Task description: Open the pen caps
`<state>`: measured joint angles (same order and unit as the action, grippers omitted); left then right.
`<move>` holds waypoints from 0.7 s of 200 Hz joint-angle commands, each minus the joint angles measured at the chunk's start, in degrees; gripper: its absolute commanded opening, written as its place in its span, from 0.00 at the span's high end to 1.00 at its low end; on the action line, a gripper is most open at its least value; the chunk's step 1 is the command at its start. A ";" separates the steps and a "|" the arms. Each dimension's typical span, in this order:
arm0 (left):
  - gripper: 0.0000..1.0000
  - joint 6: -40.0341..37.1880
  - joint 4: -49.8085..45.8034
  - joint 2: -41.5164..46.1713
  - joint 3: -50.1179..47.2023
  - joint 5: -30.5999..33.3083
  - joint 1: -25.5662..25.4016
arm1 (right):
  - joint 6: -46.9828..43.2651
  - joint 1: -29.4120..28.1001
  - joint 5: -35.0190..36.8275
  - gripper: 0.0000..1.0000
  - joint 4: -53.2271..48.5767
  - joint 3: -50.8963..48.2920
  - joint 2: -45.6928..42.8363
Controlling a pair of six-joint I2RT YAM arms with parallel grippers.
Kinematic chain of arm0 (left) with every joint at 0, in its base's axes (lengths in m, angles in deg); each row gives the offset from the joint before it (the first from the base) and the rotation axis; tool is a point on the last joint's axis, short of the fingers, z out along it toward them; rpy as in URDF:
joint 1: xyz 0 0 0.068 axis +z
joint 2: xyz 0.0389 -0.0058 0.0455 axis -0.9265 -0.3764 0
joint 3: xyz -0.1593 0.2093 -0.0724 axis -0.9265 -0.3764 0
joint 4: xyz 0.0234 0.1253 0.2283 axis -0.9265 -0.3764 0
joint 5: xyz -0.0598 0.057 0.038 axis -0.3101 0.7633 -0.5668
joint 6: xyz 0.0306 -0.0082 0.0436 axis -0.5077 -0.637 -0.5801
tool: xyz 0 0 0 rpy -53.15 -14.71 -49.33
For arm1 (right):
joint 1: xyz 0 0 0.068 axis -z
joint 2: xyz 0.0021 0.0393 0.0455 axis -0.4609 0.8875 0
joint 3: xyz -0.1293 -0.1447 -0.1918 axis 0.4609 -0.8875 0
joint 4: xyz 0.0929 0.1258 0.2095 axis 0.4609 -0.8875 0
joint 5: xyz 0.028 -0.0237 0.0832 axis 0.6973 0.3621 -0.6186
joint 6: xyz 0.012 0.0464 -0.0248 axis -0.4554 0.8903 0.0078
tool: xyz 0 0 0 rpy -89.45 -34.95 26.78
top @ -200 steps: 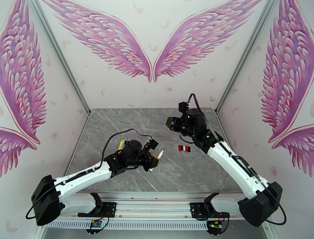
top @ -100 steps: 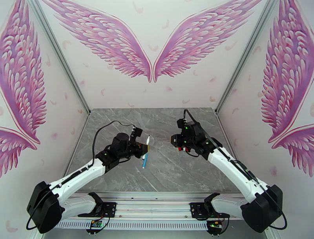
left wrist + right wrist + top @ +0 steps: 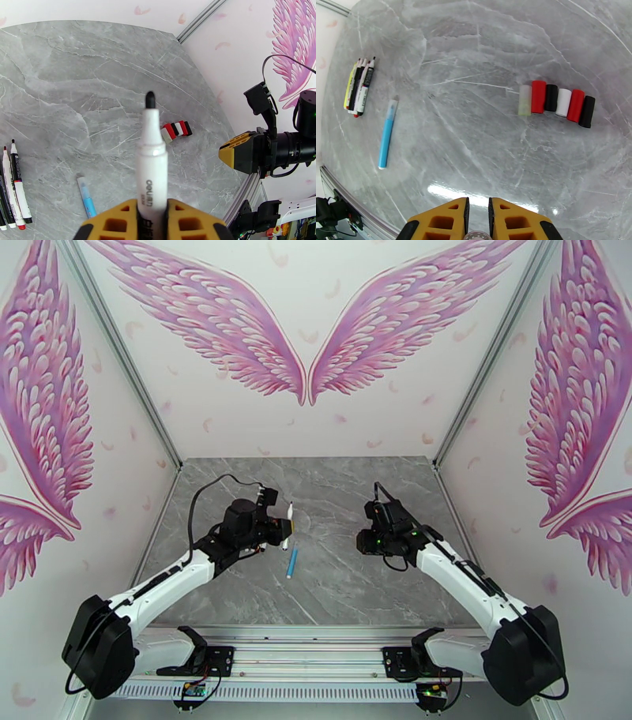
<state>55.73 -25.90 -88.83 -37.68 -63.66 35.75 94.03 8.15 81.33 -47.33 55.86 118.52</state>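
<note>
My left gripper [image 3: 152, 207] [image 3: 285, 534] is shut on a white pen [image 3: 151, 158] that points up and away, its black tip bare. Several pen caps [image 3: 557, 102], red, black, white and one pale, lie in a row on the grey table; the left wrist view shows them [image 3: 176, 131] beyond the held pen. My right gripper [image 3: 478, 215] [image 3: 363, 542] hovers near that row, shut, with a small round pale pen cap [image 3: 476, 236] peeking between its fingers. A blue pen [image 3: 387, 134] [image 3: 291, 562] lies alone mid-table.
Several more pens [image 3: 358, 87] [image 3: 12, 189] lie side by side at the table's left. The table's metal front rail [image 3: 339, 185] runs along the near edge. Open marble lies between the blue pen and the cap row.
My left arm drew back and left, carrying the white pen. The right gripper came down and forward from the back of the table to the cap row. The blue pen now lies uncovered.
</note>
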 commanded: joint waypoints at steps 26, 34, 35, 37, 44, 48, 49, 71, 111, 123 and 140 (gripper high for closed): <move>1.00 -0.15 -0.95 -0.66 2.48 0.13 0.50 | -1.59 1.69 0.09 0.88 1.39 -1.49 3.20; 1.00 -0.05 -0.82 -0.90 2.45 0.13 0.59 | -1.70 1.71 -0.06 0.88 1.55 -1.41 3.73; 1.00 -0.03 -0.77 -0.87 2.46 0.09 0.59 | -1.75 1.71 -0.07 0.88 1.56 -1.41 3.79; 1.00 -0.01 -0.74 -0.91 2.46 0.08 0.59 | -1.78 1.71 -0.14 0.88 1.57 -1.36 3.89; 1.00 -0.01 -0.64 -0.98 2.55 -0.03 0.67 | -1.79 1.72 -0.37 0.88 1.81 -1.41 4.16; 1.00 -0.01 -0.64 -1.01 2.63 0.02 0.68 | -1.79 1.71 -0.42 0.88 1.90 -1.42 4.21; 1.00 -0.01 -0.64 -0.97 2.63 0.03 0.68 | -1.79 1.71 -0.34 0.88 1.91 -1.42 4.20; 1.00 -0.85 -1.55 -1.16 2.88 -0.13 0.76 | -1.88 1.85 0.69 0.88 1.75 -1.41 4.85; 1.00 -3.68 -4.75 -2.15 3.69 -0.96 0.85 | -2.18 2.51 0.28 0.88 2.18 -1.33 6.68; 1.00 -4.91 -5.53 -2.14 4.03 -1.83 0.83 | -2.28 2.60 0.60 0.88 1.77 -1.10 7.24; 1.00 -6.02 -6.50 -1.95 4.27 -2.93 0.74 | -2.27 2.70 -0.41 0.88 1.10 -0.77 7.84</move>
<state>52.76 -29.73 -90.73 -36.01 -64.29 36.34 92.60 10.47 81.33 -46.04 55.03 125.36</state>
